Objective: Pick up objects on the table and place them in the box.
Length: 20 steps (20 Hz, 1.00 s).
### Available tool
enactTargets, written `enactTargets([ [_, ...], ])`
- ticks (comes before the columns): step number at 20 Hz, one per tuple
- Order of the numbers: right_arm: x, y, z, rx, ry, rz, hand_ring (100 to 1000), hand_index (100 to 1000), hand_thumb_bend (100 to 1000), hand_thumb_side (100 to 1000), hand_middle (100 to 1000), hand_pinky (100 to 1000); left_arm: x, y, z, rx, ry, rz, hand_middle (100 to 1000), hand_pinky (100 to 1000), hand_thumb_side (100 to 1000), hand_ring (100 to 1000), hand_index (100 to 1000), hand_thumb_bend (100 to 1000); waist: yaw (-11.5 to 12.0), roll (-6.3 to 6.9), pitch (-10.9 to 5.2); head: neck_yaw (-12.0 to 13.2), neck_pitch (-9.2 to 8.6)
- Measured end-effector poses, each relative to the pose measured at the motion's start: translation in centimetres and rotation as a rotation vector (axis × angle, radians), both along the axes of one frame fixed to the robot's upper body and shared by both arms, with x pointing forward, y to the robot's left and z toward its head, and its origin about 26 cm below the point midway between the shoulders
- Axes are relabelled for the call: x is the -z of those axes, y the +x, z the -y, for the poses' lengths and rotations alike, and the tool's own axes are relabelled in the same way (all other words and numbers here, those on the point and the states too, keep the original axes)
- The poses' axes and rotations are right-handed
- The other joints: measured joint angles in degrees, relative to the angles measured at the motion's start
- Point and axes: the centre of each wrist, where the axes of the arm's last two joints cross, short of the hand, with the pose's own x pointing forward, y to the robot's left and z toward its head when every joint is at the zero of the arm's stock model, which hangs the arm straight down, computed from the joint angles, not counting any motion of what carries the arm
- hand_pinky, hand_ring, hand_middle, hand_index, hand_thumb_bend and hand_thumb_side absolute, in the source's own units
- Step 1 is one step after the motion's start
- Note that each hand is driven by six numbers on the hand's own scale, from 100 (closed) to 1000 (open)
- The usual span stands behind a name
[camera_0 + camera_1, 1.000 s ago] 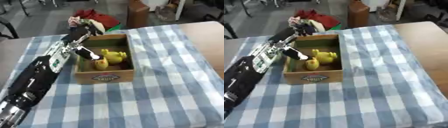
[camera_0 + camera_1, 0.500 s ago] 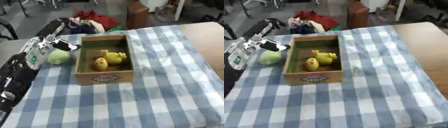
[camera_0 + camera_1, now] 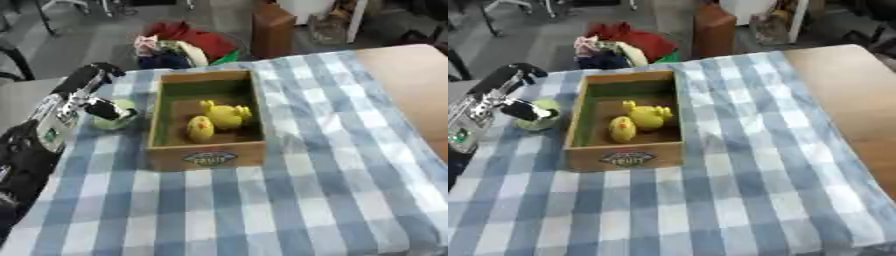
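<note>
Half a second ago your left hand (image 3: 98,102) was above and behind the pale green round fruit (image 3: 111,120) left of the wooden box (image 3: 208,154); a second ago it was over the box. Its fingers are spread over the fruit. The box's long axis runs away from you; its front label reads FRUIT. Inside lie a yellow duck toy (image 3: 226,114) and a yellow lemon-like fruit (image 3: 200,129); the box stands on the checked cloth (image 3: 324,180).

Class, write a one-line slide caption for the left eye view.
Robot's left hand reaches a green object beside a wooden box.
</note>
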Motion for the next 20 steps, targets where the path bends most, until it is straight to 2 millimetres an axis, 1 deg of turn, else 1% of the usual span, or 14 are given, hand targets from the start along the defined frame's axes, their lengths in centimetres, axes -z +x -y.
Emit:
enactTargets([
  [4, 0.3, 0.0, 0.1, 0.007, -0.005, -0.007, 1000, 834, 100, 356, 651, 662, 1.0, -0.1, -0.5, -0.012, 0.021, -0.077, 774, 763, 200, 748, 835, 639, 0.1, -0.02, 0.10, -0.1, 0.00],
  [6, 0.4, -0.1, 0.2, 0.008, -0.006, -0.010, 1000, 834, 100, 355, 650, 662, 1.5, -0.2, -0.6, -0.015, 0.025, -0.113, 760, 756, 140, 734, 828, 600, 0.2, -0.03, 0.10, -0.2, 0.00],
  [7, 0.4, -0.1, 0.2, 0.008, -0.006, -0.010, 1000, 834, 100, 354, 650, 662, 1.7, -0.2, -0.5, -0.016, 0.025, -0.125, 735, 743, 100, 707, 815, 566, 0.3, -0.05, 0.10, -0.2, 0.00],
  [8, 0.4, -0.1, 0.2, 0.008, -0.007, -0.010, 1000, 834, 100, 355, 650, 662, 1.8, -0.2, -0.5, -0.020, 0.026, -0.129, 719, 731, 100, 692, 806, 536, 0.3, -0.09, 0.11, -0.2, 0.00],
  [10, 0.4, -0.1, 0.2, 0.008, -0.007, -0.010, 1000, 834, 100, 354, 650, 662, 2.0, -0.2, -0.5, -0.031, 0.030, -0.125, 668, 702, 100, 646, 777, 474, 0.3, -0.18, 0.11, -0.3, 0.00],
  [11, 0.4, -0.1, 0.2, 0.008, -0.007, -0.010, 1000, 833, 100, 354, 650, 662, 2.0, -0.2, -0.4, -0.040, 0.034, -0.119, 613, 678, 100, 588, 737, 434, 0.3, -0.22, 0.11, -0.3, 0.00],
  [13, 0.4, -0.1, 0.2, 0.008, -0.007, -0.010, 1000, 833, 100, 354, 650, 662, 2.0, -0.2, -0.4, -0.060, 0.052, -0.101, 509, 634, 100, 501, 662, 363, 0.3, -0.26, 0.11, -0.3, 0.00],
  [15, 0.4, -0.1, 0.2, 0.008, -0.007, -0.009, 1000, 833, 100, 355, 650, 662, 2.0, -0.1, -0.2, -0.082, 0.069, -0.077, 386, 585, 100, 395, 563, 277, 0.3, -0.35, 0.11, -0.3, 0.00],
  [16, 0.4, -0.1, 0.2, 0.008, -0.007, -0.009, 1000, 833, 100, 355, 649, 662, 1.9, -0.1, -0.1, -0.092, 0.072, -0.062, 343, 569, 100, 358, 523, 251, 0.3, -0.38, 0.11, -0.4, 0.00],
  [17, 0.4, -0.1, 0.2, 0.008, -0.008, -0.009, 1000, 833, 100, 355, 649, 662, 1.8, -0.1, 0.0, -0.102, 0.073, -0.044, 309, 556, 100, 331, 494, 227, 0.3, -0.39, 0.11, -0.4, 0.00],
  [19, 0.4, -0.1, 0.2, 0.008, -0.008, -0.008, 1000, 832, 100, 355, 648, 662, 1.2, 0.0, 0.2, -0.122, 0.069, 0.003, 297, 551, 100, 321, 483, 215, 0.3, -0.39, 0.11, -0.4, 0.00],
  [20, 0.4, -0.1, 0.2, 0.008, -0.007, -0.008, 1000, 831, 100, 356, 648, 662, 0.9, 0.0, 0.4, -0.128, 0.065, 0.028, 275, 546, 100, 306, 467, 187, 0.3, -0.39, 0.11, -0.4, 0.00],
])
